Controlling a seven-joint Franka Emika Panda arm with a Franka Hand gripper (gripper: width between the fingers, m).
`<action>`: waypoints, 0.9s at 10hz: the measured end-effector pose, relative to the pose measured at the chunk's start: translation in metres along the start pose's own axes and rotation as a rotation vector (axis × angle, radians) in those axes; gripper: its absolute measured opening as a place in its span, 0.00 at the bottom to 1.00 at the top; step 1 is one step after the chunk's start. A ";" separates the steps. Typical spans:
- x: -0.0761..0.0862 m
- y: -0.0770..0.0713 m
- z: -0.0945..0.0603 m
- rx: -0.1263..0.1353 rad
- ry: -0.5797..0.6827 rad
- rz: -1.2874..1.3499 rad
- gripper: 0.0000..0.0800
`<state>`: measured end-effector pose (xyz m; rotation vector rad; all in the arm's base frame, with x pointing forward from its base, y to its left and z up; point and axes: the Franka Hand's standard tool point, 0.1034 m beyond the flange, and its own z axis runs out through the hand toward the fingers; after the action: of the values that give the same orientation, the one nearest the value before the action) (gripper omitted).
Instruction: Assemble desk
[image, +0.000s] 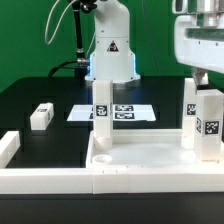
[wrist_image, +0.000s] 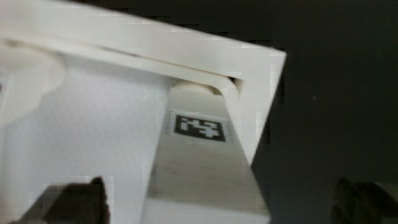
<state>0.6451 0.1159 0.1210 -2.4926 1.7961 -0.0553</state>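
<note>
The white desk panel (image: 150, 160) lies rim-up at the front of the table. Three white tagged legs stand on it: one at the exterior view's left (image: 101, 110) and two at its right, a farther one (image: 189, 118) and a nearer one (image: 209, 125). A fourth leg (image: 41, 116) lies loose on the black table. My gripper (image: 202, 78) hangs just above the nearer right leg. In the wrist view the gripper (wrist_image: 222, 208) is open. Its dark fingertips (wrist_image: 80, 205) stand apart on both sides of that leg (wrist_image: 201, 150), at the panel's corner (wrist_image: 89, 110).
The marker board (image: 125, 112) lies flat behind the panel, in front of the robot base (image: 110, 50). White border wall segments run along the front (image: 50, 185) and up the exterior view's left (image: 8, 148).
</note>
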 end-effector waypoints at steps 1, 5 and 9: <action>-0.004 0.000 0.001 -0.008 -0.005 -0.112 0.80; -0.008 0.001 0.002 -0.016 -0.006 -0.462 0.81; 0.002 0.002 0.005 -0.022 0.027 -0.965 0.81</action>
<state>0.6439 0.1136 0.1154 -3.0961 0.4439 -0.1124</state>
